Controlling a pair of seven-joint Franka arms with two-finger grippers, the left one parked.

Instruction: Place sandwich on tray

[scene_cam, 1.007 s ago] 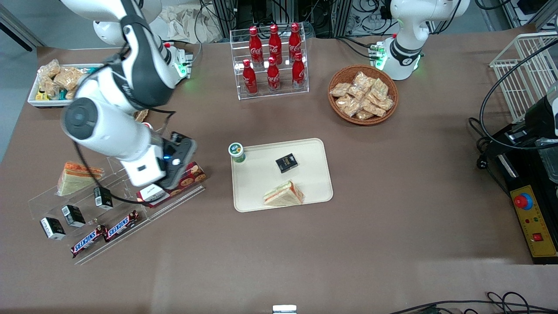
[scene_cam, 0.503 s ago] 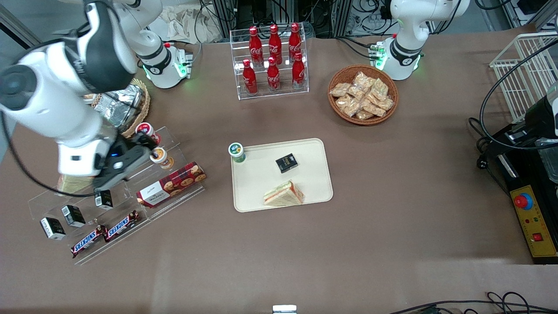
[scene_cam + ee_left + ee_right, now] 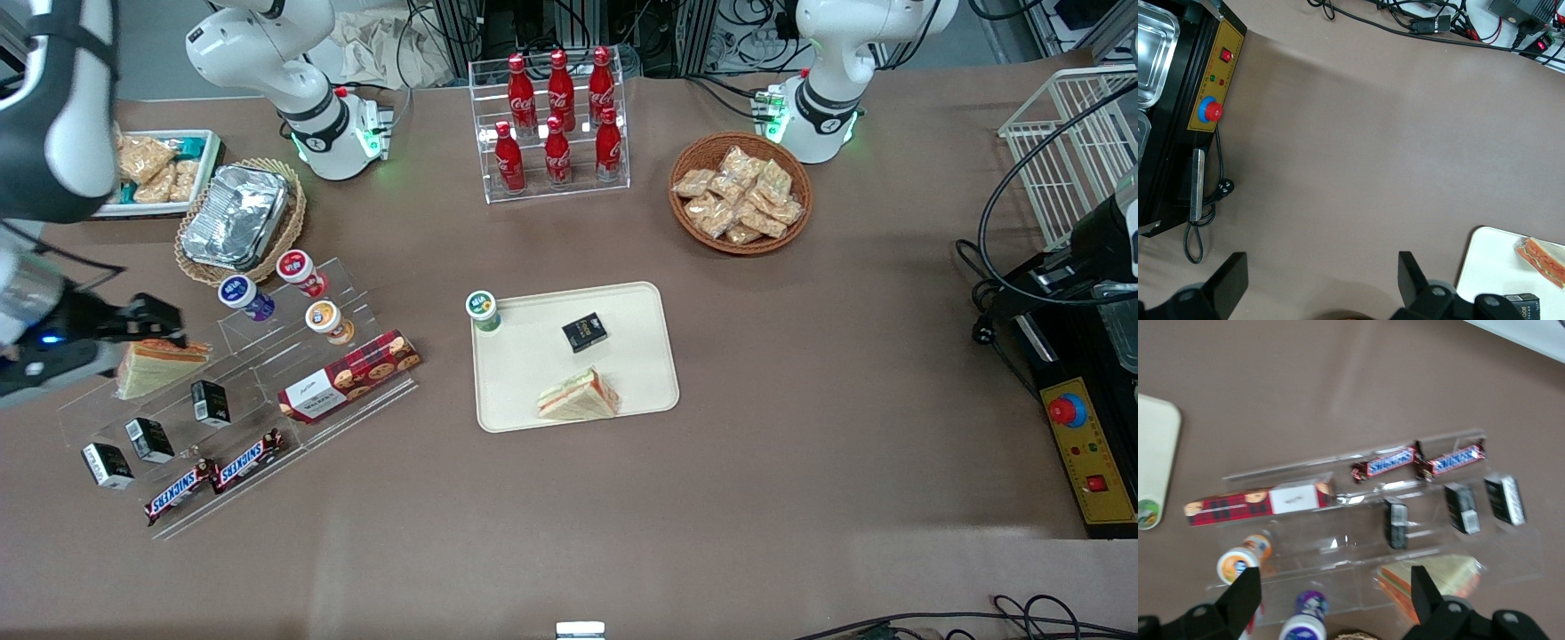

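One wrapped wedge sandwich (image 3: 578,396) with white bread and orange and green layers lies on the cream tray (image 3: 622,311), at the tray's edge nearest the front camera. It also shows in the left wrist view (image 3: 1543,256) on the tray (image 3: 1490,267). A near-identical second wedge sandwich (image 3: 158,363) sits on the clear acrylic stand (image 3: 267,356) toward the working arm's end. My gripper (image 3: 164,324) is open and empty, raised well above this second wedge. The right wrist view shows the gripper (image 3: 1333,603) with the wedge (image 3: 1431,580) by one finger.
On the tray are a black box (image 3: 584,332) and a green-lidded cup (image 3: 483,310). The stand holds a cookie box (image 3: 349,376), small cups (image 3: 324,318), black packs (image 3: 211,401) and Snickers bars (image 3: 213,476). Cola rack (image 3: 556,124), snack basket (image 3: 740,193) and foil container (image 3: 236,216) stand farther back.
My arm has swung from above the cookie box toward the working arm's end of the table, uncovering the cups and foil container. The gripper stays open and empty; the sandwiches have not moved.
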